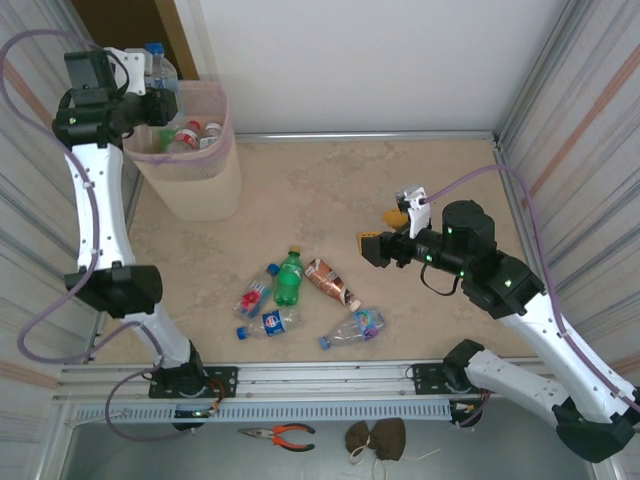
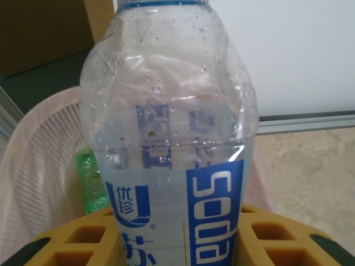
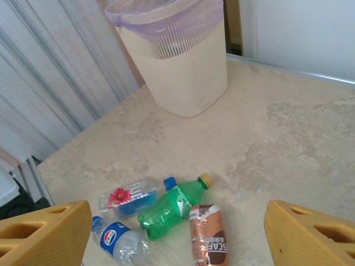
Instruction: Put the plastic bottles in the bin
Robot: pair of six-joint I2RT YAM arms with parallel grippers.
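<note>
- The soda bottle (image 2: 172, 138), clear with a blue label, hangs cap-up over the bin (image 1: 200, 185). From above, it sits toward the left side of the rim, not over the middle.
- The left gripper (image 2: 177, 244) has it clamped low on the label, with the yellow fingers (image 2: 72, 244) pressed against both sides.
- Under it, the bin already holds several bottles, among them a green one (image 2: 91, 183).
- I judge the step in hand to be the drop. Before letting go, I would shift the bottle further over the centre of the mouth, so it clears the rim and the liner (image 3: 166, 22).
- Then I would open the jaws wide in one clean motion, so the bottle falls straight and is not dragged by one finger. It looks dented and light, so it may bounce off the bottles below.
- I would lift straight up only once it has dropped free.
- The right gripper (image 1: 382, 232) hovers over the table (image 1: 400, 170) with its fingers spread wide and nothing between them.
- Five loose bottles (image 1: 300, 295) lie near the front edge, to the left of that gripper, and they are what is left to do.
</note>
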